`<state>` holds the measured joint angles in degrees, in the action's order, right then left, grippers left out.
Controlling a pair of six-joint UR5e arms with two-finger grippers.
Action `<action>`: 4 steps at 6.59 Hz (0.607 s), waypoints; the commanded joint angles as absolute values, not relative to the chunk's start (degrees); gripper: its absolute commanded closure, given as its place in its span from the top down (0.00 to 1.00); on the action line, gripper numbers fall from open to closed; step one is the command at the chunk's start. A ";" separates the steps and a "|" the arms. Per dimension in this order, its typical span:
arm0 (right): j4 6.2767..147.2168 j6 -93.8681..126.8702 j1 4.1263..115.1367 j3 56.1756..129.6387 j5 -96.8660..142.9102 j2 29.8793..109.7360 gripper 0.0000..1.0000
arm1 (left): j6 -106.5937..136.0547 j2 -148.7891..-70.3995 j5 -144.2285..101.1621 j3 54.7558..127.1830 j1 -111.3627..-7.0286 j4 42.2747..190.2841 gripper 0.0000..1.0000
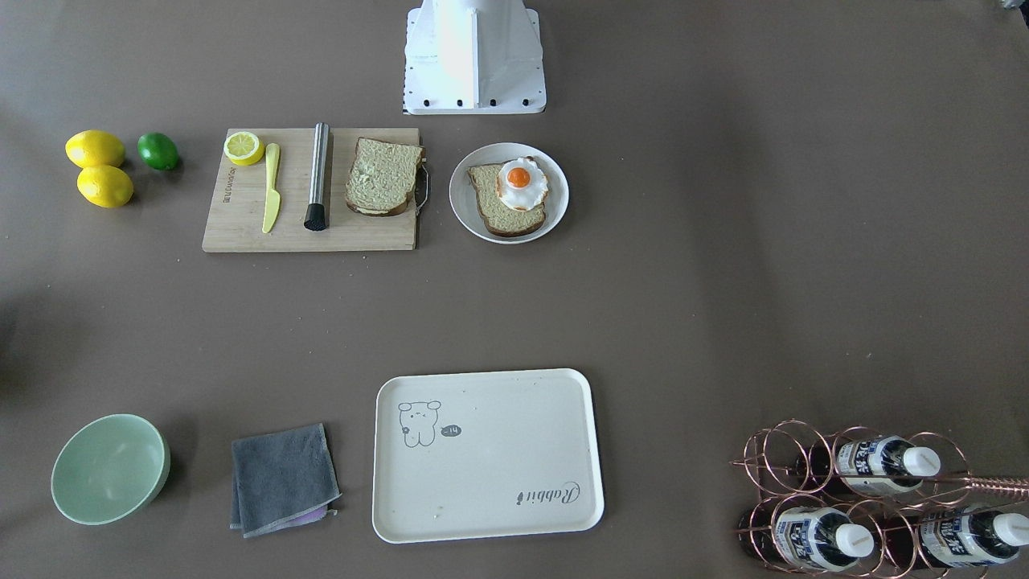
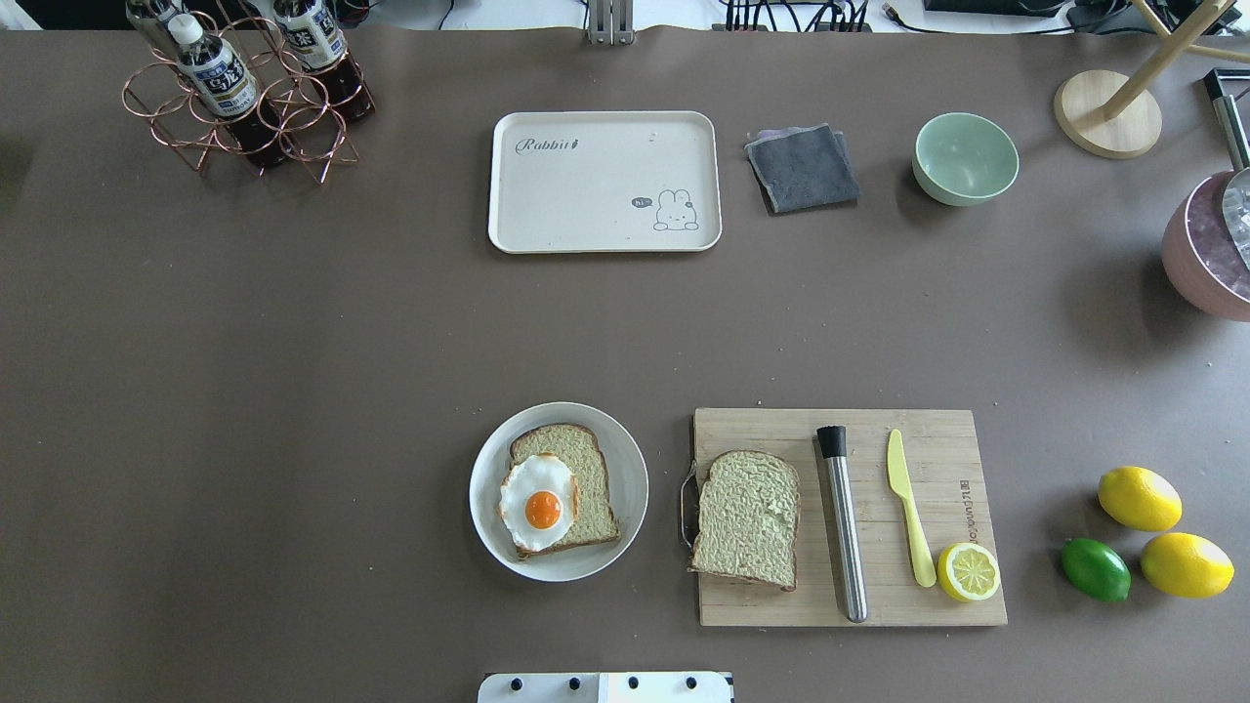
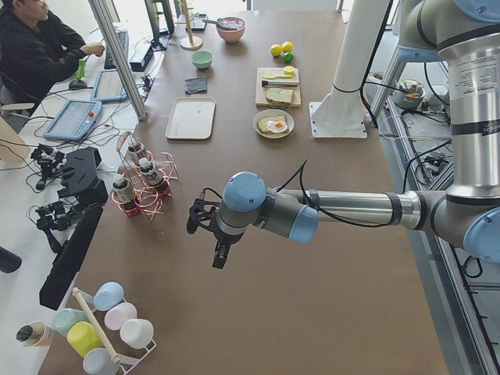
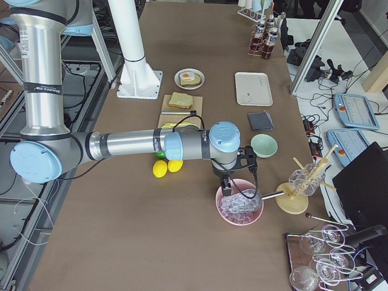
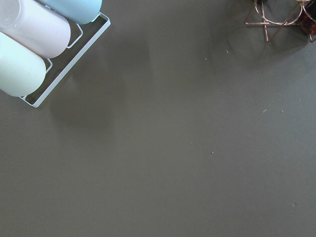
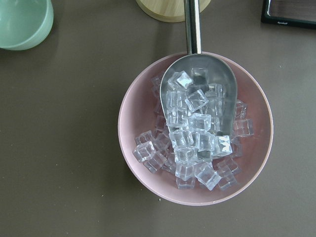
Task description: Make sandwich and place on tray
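Note:
One bread slice [image 2: 584, 467] lies on a round grey plate [image 2: 625, 449] with the fried egg [image 2: 537, 503] on top of it. The second bread slice [image 2: 747, 517] lies on the wooden cutting board [image 2: 937, 605]. The cream tray [image 2: 604, 181] sits across the table with nothing on it. My left gripper [image 3: 205, 238] hangs over bare table far to the left, near the bottle rack. My right gripper [image 4: 230, 182] hangs far to the right over a pink bowl of ice. Both show only in the side views, so I cannot tell whether they are open or shut.
On the board lie a steel muddler [image 2: 845, 527], a yellow knife [image 2: 908, 508] and a lemon half [image 2: 969, 571]. Two lemons [image 2: 1139, 498] and a lime [image 2: 1096, 568] lie right of it. A grey cloth [image 2: 803, 166], a green bowl [image 2: 965, 158], the bottle rack [image 2: 244, 93] and the ice bowl [image 6: 195, 128] stand further out.

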<state>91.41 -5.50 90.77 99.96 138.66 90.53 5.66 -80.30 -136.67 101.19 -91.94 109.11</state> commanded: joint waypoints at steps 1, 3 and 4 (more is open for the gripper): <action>91.41 -4.92 87.03 100.90 141.39 87.38 1.00 | 6.84 -82.43 -139.20 100.90 -91.50 108.81 0.98; 89.23 6.79 82.12 104.39 143.09 85.52 1.00 | 23.47 -86.38 -139.48 101.77 -83.19 112.56 0.98; 83.12 17.30 78.26 105.46 143.17 85.52 1.00 | 33.65 -87.27 -139.57 101.78 -79.14 118.85 0.98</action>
<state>88.16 7.07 82.29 103.80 142.87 85.78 23.06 -85.93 -139.46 101.62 -83.82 113.34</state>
